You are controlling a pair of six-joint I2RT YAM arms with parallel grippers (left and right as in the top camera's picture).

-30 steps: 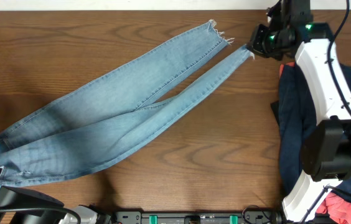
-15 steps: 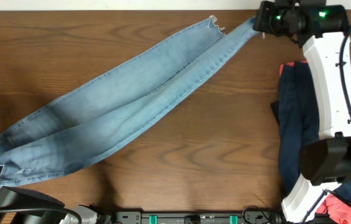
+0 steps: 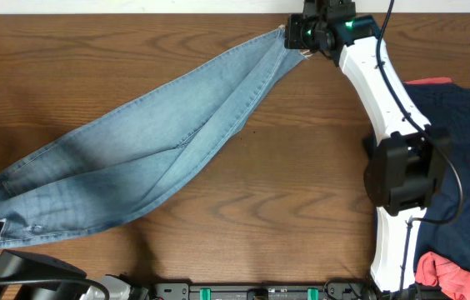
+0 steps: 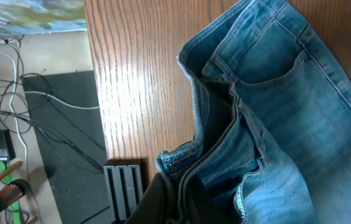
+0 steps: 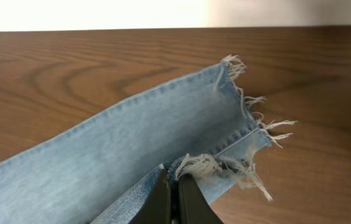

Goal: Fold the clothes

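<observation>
The faded light-blue jeans [image 3: 135,167] lie diagonally on the wooden table, waist at the lower left, frayed hems at the upper right. My right gripper [image 3: 296,33] is at the far edge, shut on the frayed hem of one leg [image 5: 225,165]; its fingertips [image 5: 175,186] pinch the denim, and this leg lies on top of the other. In the left wrist view the waistband and a pocket [image 4: 269,81] show, and my left gripper [image 4: 178,202] is shut on the waistband at the table's left edge.
A dark navy garment [image 3: 460,142] lies spread at the right side of the table, with a coral-red one [image 3: 447,271] at the lower right. The right arm [image 3: 385,92] reaches over the table's right part. A black mount [image 4: 122,186] and cables hang past the left edge.
My right gripper has carried the leg hem left along the far edge, onto the other leg's hem. The two legs, spread apart before, now overlap.
</observation>
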